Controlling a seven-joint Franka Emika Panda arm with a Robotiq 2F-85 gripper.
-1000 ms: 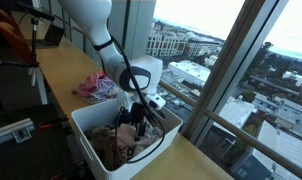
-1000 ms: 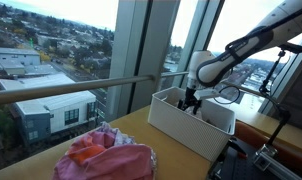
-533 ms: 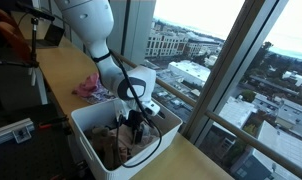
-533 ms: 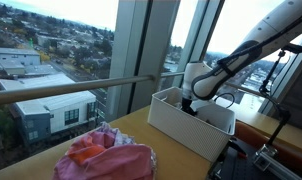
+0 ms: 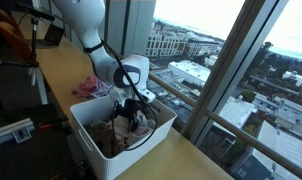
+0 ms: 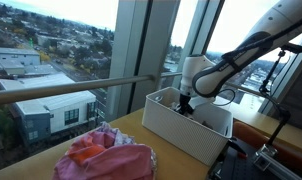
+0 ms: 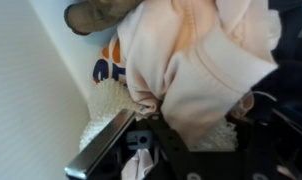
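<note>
1. Wrist view: my gripper (image 7: 151, 128) sits in the laundry. Its jaws are part-way closed, with a bunched fold of the peach cloth (image 7: 201, 60) between them. I cannot tell whether they clamp it firmly.
2. The peach cloth spreads above and to the right of the jaws. It lies over a white knit piece (image 7: 106, 105), beside an orange-and-blue print (image 7: 109, 65).
3. A brown item (image 7: 96, 15) sits at the top edge, and the bin wall (image 7: 31, 80) runs down the left.
4. In both exterior views the gripper (image 5: 131, 112) (image 6: 184, 104) reaches down inside the white bin (image 5: 96, 150) (image 6: 191, 130), which stands on the counter (image 5: 61, 70) (image 6: 131, 130).
5. A pink clothes pile (image 5: 94, 87) (image 6: 106, 160) lies on the counter outside the bin.
</note>
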